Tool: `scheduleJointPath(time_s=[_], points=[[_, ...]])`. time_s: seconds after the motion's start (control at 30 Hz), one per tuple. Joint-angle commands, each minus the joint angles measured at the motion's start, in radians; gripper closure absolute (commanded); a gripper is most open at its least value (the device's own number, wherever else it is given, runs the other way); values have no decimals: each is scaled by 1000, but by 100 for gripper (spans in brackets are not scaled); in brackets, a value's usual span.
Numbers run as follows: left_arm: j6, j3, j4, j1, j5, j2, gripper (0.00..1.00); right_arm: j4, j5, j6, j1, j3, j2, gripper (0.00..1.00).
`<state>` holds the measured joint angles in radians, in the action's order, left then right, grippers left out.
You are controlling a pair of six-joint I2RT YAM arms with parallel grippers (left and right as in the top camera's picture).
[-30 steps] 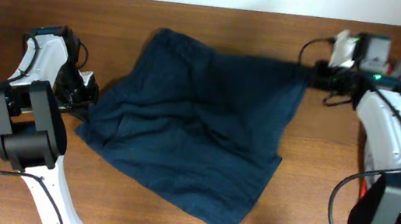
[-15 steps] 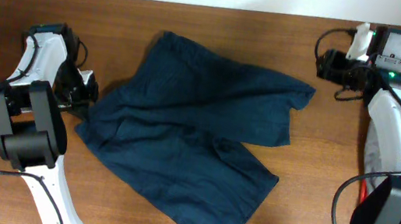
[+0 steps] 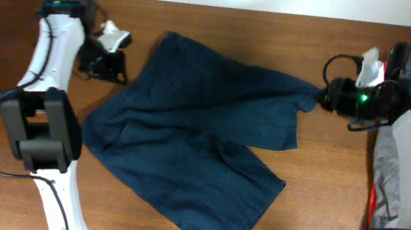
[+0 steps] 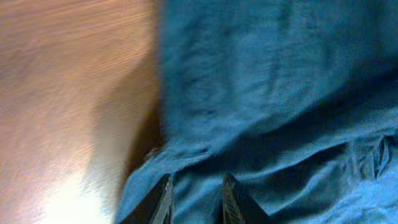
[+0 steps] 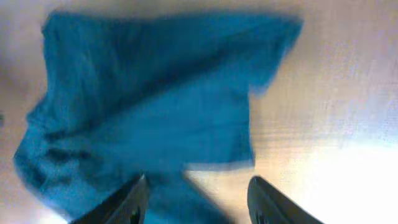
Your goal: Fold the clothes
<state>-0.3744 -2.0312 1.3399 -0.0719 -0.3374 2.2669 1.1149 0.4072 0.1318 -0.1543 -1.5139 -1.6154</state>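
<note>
The clothes (image 3: pixel 202 139), a pair of dark navy shorts, lie spread in the middle of the table (image 3: pixel 322 204), between the 2 arms. The left gripper (image 4: pixel 196 193) hangs low over the shorts' left edge, its fingers parted by only a narrow gap. Blue cloth shows through that gap, but nothing looks pinched. Just beyond its tips runs a rumpled hem, with bare wood off to one side.

The right gripper (image 5: pixel 198 196) stands spread wide and empty above the cloth. In the overhead view it sits at the pointed corner of the upper leg, but well above it. Outward from there the 2 legs splay apart, the upper overlapping the lower, which runs toward the table's near edge. Creases cross the body of the garment.

The likely trouble is a poor grab. The left fingers are so little parted that they may shove the hem into a bunch instead of straddling it. The right could close on 1 layer or on air at that thin corner. With the legs splayed, uneven pulls would drag the shorts askew and set a crooked fold.
</note>
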Motion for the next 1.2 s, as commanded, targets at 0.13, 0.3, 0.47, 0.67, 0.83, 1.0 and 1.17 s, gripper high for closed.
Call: scheduleJointPath(time_s=[0.13, 0.3, 0.47, 0.67, 0.83, 1.0, 1.17], points=[[-63, -8, -64, 92, 154, 54, 80, 157, 4, 35, 46, 93, -13, 48], [-35, -5, -92, 88, 168, 104, 92, 52, 5, 43, 87, 236, -13, 50], [-34, -5, -139, 91, 158, 134, 98, -312, 0, 118, 131, 419, -13, 91], [63, -4, -149, 82, 214, 157, 100, -665, 0, 317, 137, 600, -16, 96], [116, 3, -146, 59, 238, 168, 99, -827, -10, 320, 141, 660, -53, 96], [159, 3, -124, 46, 280, 168, 100, -884, -81, 322, 141, 660, -138, 96], [184, 3, -89, 34, 320, 168, 100, -799, -103, 383, 123, 652, -205, 96]])
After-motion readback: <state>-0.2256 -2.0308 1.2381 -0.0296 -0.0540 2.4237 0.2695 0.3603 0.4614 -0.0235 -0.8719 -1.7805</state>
